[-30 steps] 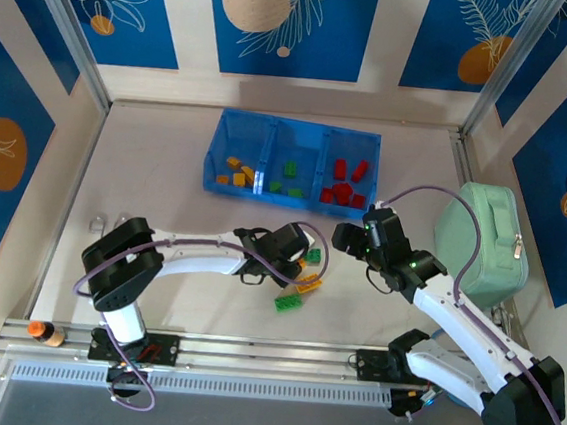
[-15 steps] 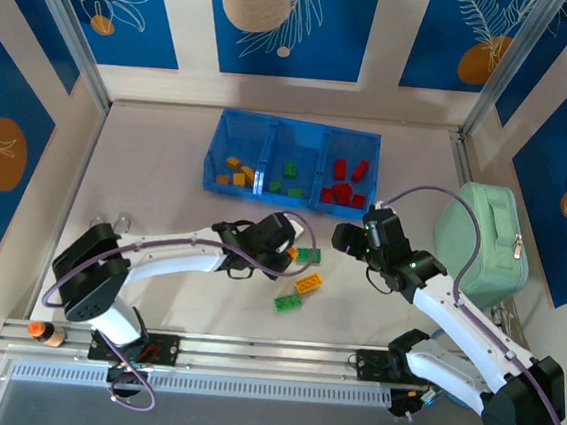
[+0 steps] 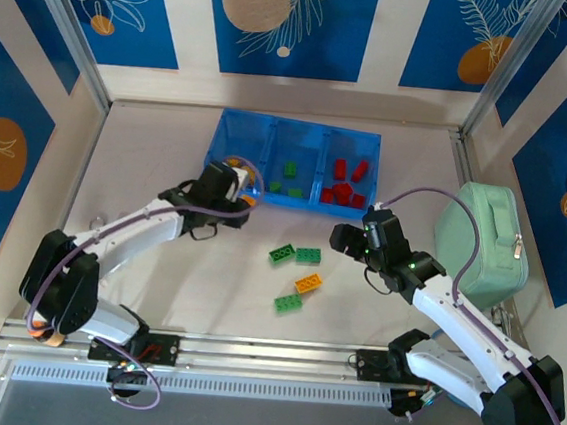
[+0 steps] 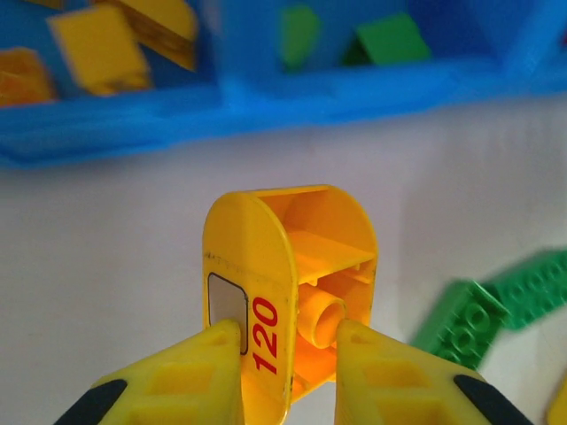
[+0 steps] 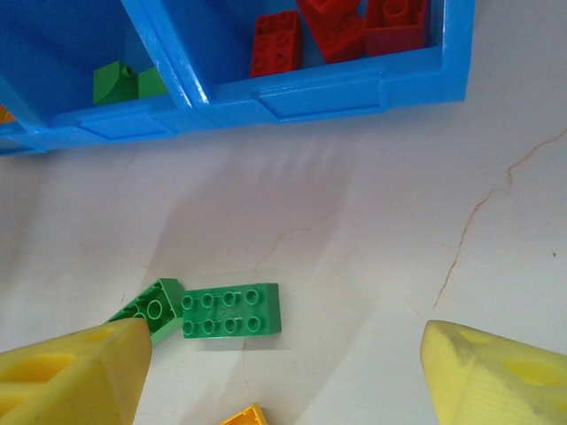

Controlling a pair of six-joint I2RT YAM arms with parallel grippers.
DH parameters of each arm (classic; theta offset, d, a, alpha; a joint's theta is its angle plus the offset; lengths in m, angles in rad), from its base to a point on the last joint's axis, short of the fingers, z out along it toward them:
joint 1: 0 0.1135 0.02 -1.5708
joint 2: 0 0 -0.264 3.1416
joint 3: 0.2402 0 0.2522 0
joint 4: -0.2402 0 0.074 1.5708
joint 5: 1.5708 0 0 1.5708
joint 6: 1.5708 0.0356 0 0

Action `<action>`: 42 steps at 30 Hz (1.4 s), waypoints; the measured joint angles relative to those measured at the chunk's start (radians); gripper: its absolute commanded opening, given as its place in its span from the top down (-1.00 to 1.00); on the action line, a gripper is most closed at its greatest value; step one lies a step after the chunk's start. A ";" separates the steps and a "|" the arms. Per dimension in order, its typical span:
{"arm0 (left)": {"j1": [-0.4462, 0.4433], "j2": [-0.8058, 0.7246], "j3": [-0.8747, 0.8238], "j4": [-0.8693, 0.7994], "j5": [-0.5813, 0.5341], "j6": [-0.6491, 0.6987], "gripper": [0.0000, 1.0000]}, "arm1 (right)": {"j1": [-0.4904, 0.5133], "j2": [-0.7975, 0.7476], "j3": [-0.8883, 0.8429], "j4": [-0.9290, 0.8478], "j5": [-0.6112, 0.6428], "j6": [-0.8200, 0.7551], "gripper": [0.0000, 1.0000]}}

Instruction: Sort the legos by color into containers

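Observation:
My left gripper is shut on a yellow brick marked 120, held just in front of the blue bin. From above, the left gripper sits at the near wall of the bin's left compartment, which holds yellow and orange bricks. The middle compartment holds green bricks, the right one red. On the table lie two green bricks, an orange brick and another green brick. My right gripper hovers open, with a green brick below it.
A mint-green zippered pouch lies at the right edge beside the right arm. Patterned walls close in the table on three sides. A small orange-capped bottle rests on the front rail at the left.
My left arm has swung from the loose bricks at the table's middle up and left to the bin's left compartment, carrying the yellow brick. The right arm has stayed put.

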 measured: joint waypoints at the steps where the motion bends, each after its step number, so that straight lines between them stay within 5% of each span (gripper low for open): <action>1: 0.036 0.004 0.019 -0.004 0.006 -0.002 0.50 | 0.003 0.002 0.000 0.001 -0.004 0.000 -0.60; 9: 0.207 0.164 0.247 0.003 0.022 -0.017 0.51 | 0.043 0.035 0.000 0.007 -0.009 0.011 -0.60; 16: 0.223 0.330 0.398 -0.018 0.014 -0.024 0.41 | 0.082 0.037 0.005 -0.006 -0.003 0.011 -0.67; 24: 0.228 0.368 0.516 -0.046 0.015 -0.028 0.04 | 0.111 0.039 0.010 -0.028 0.012 0.011 -0.76; 33: 0.220 0.238 0.402 -0.032 0.015 -0.035 -0.01 | 0.138 0.112 0.035 -0.034 0.020 0.010 -0.82; 42: 0.144 0.008 0.125 0.013 0.011 -0.048 -0.03 | 0.163 0.436 0.244 -0.093 -0.004 -0.025 -0.89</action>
